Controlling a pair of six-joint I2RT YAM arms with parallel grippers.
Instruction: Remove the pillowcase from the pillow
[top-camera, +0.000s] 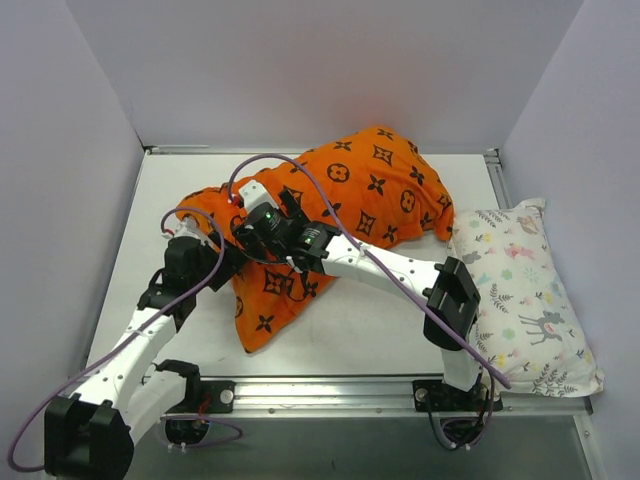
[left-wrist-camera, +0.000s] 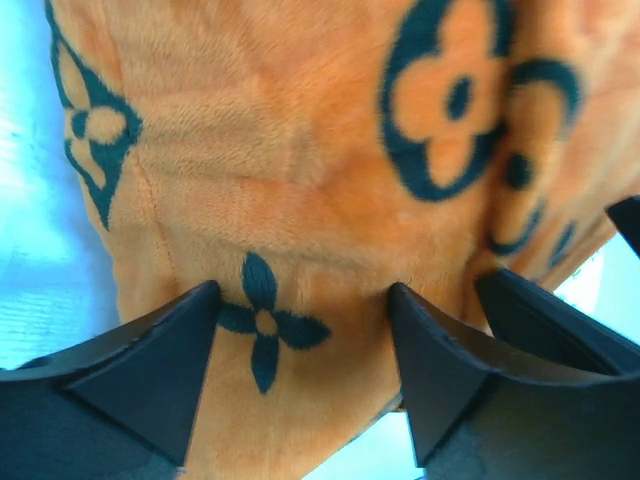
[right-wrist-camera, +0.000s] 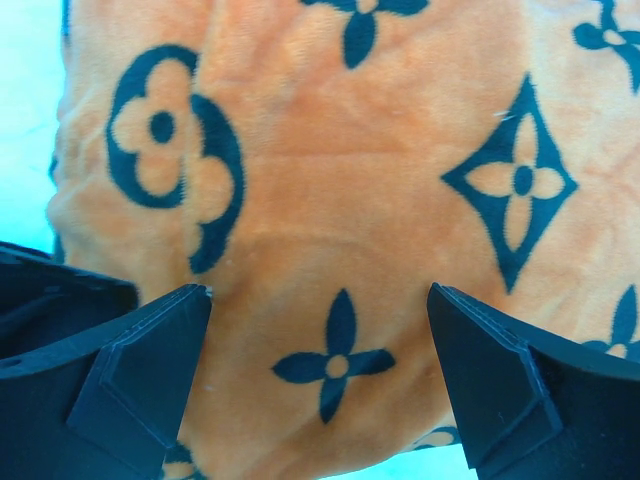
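Observation:
The orange pillowcase (top-camera: 380, 190) with black flower and star motifs lies puffed up across the middle of the table, trailing a flat flap toward the near left. The white pillow is outside it. My left gripper (top-camera: 232, 238) is at the case's left end. In the left wrist view it (left-wrist-camera: 305, 300) is open, with a fold of orange fabric (left-wrist-camera: 300, 180) between the fingers (left-wrist-camera: 170, 370). My right gripper (top-camera: 264, 222) reaches in from the right, close beside the left. In the right wrist view it (right-wrist-camera: 320, 300) is wide open, its tips against the fabric (right-wrist-camera: 340, 200).
A white pillow printed with pastel animals (top-camera: 520, 290) lies along the right edge. White walls close in the table (top-camera: 380, 320) on the left, back and right. A metal rail (top-camera: 330, 392) runs along the near edge between the arm bases.

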